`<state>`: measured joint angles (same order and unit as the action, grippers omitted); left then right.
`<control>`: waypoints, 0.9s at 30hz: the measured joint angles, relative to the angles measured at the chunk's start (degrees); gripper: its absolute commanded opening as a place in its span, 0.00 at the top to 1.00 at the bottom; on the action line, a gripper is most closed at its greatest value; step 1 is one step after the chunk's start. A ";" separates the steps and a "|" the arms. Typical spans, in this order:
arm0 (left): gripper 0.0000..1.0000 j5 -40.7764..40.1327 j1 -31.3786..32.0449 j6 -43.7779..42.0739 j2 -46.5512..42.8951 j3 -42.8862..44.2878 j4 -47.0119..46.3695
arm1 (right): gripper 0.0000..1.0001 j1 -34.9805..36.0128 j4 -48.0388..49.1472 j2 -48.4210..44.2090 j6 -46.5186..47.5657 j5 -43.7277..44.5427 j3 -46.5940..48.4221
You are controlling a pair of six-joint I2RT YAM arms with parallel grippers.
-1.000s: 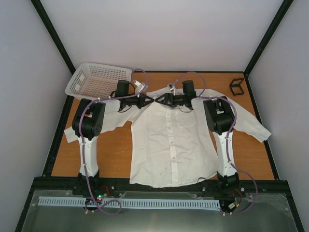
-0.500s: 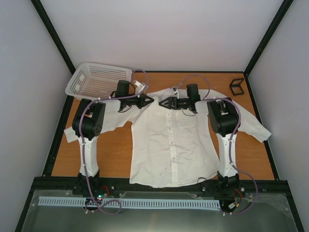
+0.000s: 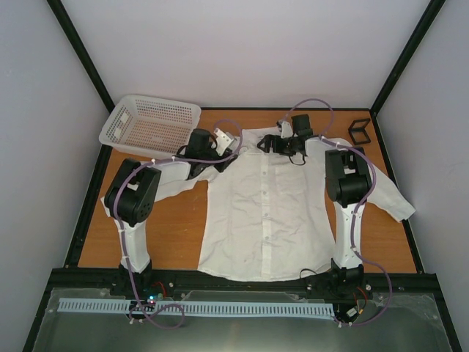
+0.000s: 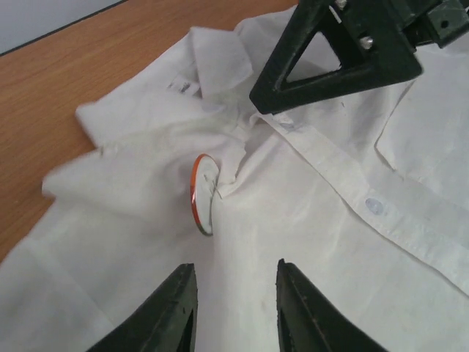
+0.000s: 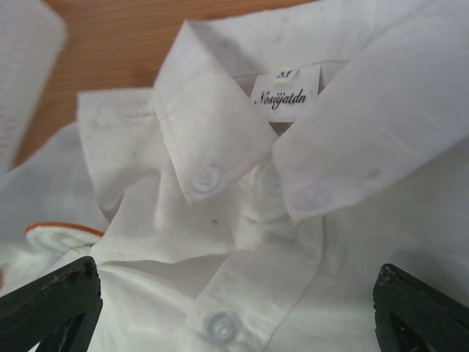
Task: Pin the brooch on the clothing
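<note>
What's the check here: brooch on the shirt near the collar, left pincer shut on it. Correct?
Not quite. The left pincer is open and holds nothing. The brooch does sit on the shirt near the collar, but it lies ahead of the fingertips, untouched. The left wrist view shows this.

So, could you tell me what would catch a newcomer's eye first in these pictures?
The white shirt lies spread across the wooden table, with the left gripper and right gripper both open at its collar. Beside the collar, the orange-rimmed brooch stands on edge in rumpled fabric.
</note>
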<state>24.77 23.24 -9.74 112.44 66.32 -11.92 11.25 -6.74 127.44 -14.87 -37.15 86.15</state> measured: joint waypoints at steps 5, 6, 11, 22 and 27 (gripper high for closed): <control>0.49 -1.51 1.62 1.31 -0.59 -0.28 0.17 | 0.02 -0.02 -9.64 0.22 3.37 9.46 5.14; 0.46 -1.38 1.62 2.43 -0.74 -0.28 0.39 | 0.02 -0.02 -10.99 0.22 3.89 10.51 5.70; 0.53 0.04 -0.46 9.66 -1.18 1.77 3.89 | 0.02 0.02 -14.36 -0.13 5.95 13.35 6.40; 0.76 1.60 -4.33 19.32 16.68 25.00 16.35 | 0.20 -0.15 -21.35 -0.33 7.45 23.37 8.59; 0.80 1.66 -4.35 20.94 23.85 33.07 23.15 | 0.21 -0.46 -23.12 -0.31 8.04 25.77 10.32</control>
<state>26.44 18.90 11.20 136.29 99.39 11.22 10.79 -29.87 127.13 -6.83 -11.38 96.47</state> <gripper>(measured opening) 0.210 0.789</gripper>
